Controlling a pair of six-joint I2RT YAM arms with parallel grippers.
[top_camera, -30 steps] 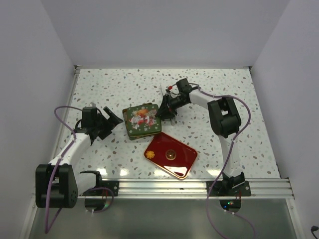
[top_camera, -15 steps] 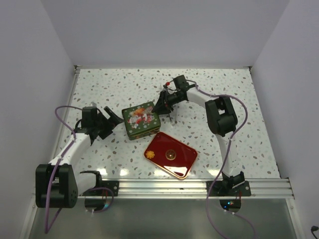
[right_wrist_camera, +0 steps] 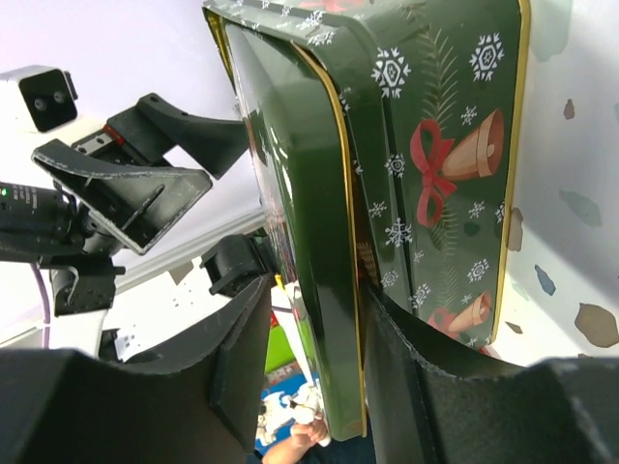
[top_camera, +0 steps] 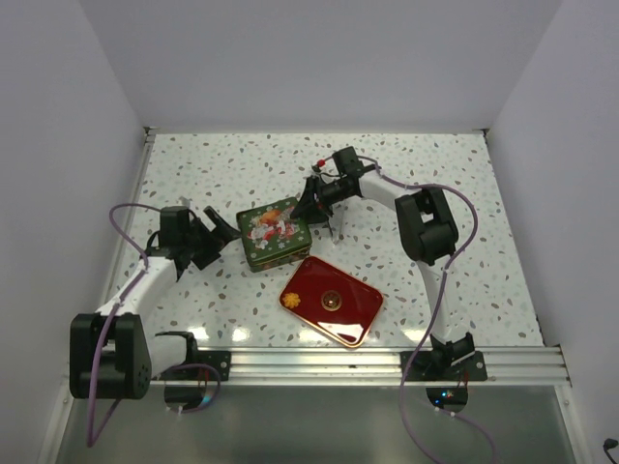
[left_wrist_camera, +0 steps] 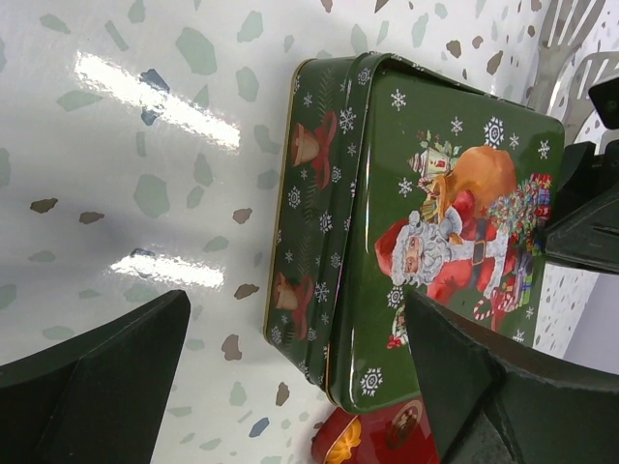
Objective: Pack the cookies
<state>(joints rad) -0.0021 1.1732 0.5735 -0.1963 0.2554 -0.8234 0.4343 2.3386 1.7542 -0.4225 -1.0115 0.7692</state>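
Note:
A green Christmas tin stands mid-table. Its Santa lid is tilted up off the base on the far right side. My right gripper is shut on that lid edge, with one finger over the lid and one between the lid and the base. My left gripper is open and empty just left of the tin, with its fingers wide apart. A yellow-orange cookie and a dark brown cookie lie on a red tray. The yellow cookie also shows in the left wrist view.
The red tray sits just in front of the tin, its corner touching or almost touching it. An aluminium rail runs along the near edge. White walls enclose the speckled table on three sides.
My right gripper has moved left onto the tin's far right edge and gripped the lid. The tin has turned and shifted slightly left. The left arm has barely moved.

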